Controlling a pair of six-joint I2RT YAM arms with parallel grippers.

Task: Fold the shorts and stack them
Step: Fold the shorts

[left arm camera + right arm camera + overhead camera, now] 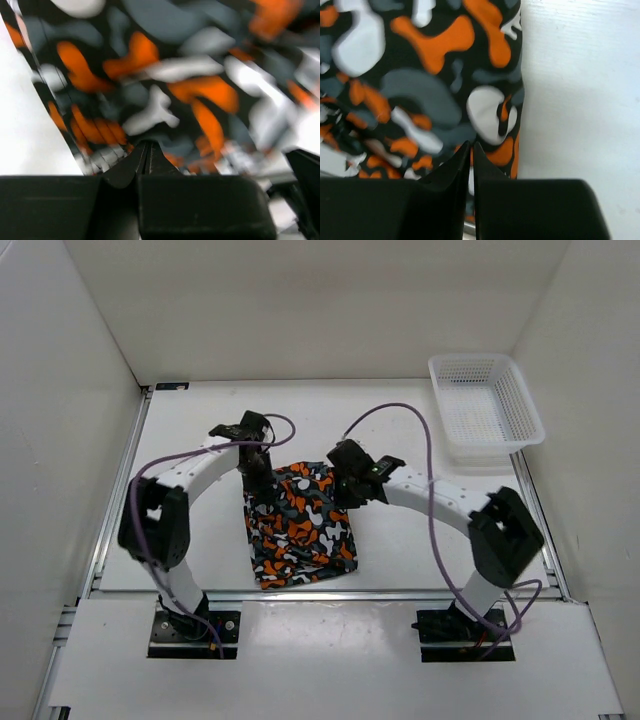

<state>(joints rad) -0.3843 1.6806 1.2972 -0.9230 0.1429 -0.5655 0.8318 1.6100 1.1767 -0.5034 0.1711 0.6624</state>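
We see the shorts [297,530] lying on the white counter [420,540]; the left claw [146,150] and right claw [471,150] each pinch their far edge.

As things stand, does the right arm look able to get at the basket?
Probably yes: bare table lies between the right end effector and the basket, though it looks shut on the shorts.

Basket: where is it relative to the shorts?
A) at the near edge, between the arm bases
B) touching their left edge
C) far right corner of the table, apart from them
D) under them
C: the basket sits at the far right corner of the table, with bare surface between it and the shorts lying in the middle.
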